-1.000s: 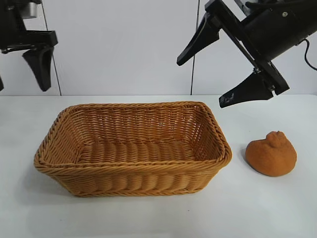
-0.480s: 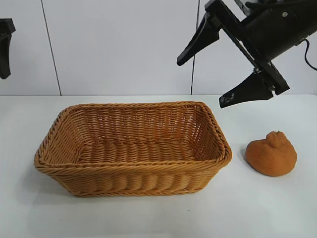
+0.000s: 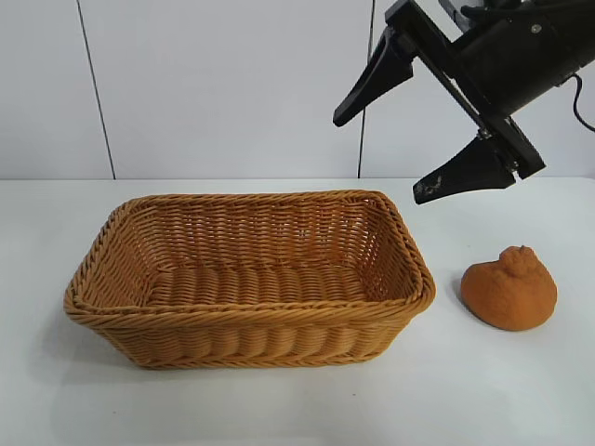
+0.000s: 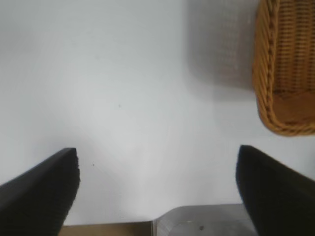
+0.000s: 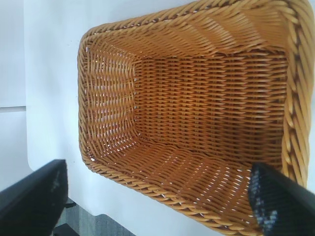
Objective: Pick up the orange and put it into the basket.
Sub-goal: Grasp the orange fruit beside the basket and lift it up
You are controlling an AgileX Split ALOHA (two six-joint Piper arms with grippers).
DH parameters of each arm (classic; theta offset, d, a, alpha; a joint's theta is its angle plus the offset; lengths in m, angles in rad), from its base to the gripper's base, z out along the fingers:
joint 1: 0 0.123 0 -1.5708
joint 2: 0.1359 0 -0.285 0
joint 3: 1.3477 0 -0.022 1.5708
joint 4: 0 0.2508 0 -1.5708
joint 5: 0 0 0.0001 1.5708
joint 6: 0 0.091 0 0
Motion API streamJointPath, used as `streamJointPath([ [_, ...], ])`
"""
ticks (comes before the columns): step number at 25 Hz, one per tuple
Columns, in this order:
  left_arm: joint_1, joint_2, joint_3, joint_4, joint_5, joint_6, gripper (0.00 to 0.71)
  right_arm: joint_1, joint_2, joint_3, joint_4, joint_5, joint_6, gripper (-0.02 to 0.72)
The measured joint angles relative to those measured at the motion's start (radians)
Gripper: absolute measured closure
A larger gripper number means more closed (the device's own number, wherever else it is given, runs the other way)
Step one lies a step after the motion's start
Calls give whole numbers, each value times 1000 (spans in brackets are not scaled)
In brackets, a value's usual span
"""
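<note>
A large rectangular tan-brown woven wicker basket (image 3: 249, 275) with sloping sides and a braided rim is seen standing on a white table (image 3: 521, 390), nothing lying inside it. A dull-orange, lumpy, rough-skinned orange (image 3: 509, 288) with a knobbly top is seen resting on the table just beside the basket's right end, not touching it. The black right gripper (image 3: 390, 149) is held in the air above the basket's right end, tilted downward, its jaws spread wide with nothing between them; the orange is placed below and to the right of the lower jaw, well clear of both fingertips. In the right wrist view the basket's bare woven floor is framed between the two dark fingers (image 5: 32, 199) (the orange is not caught in that view). The left gripper (image 4: 157, 179) is shown only in its own wrist view, over bare white table, jaws standing apart and holding nothing; one corner of the basket is seen off beyond one jaw, not between them. A white panelled wall (image 3: 232, 84) is visible behind the table.
</note>
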Motion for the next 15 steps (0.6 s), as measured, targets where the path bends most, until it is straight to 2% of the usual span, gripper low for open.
streamJointPath([
  [7,0,-336,287,4,-40,12,92,0,0,0,0,1,0,21],
  [15,0,-695,533,4,-113,12,92,0,0,0,0,2,0,21],
])
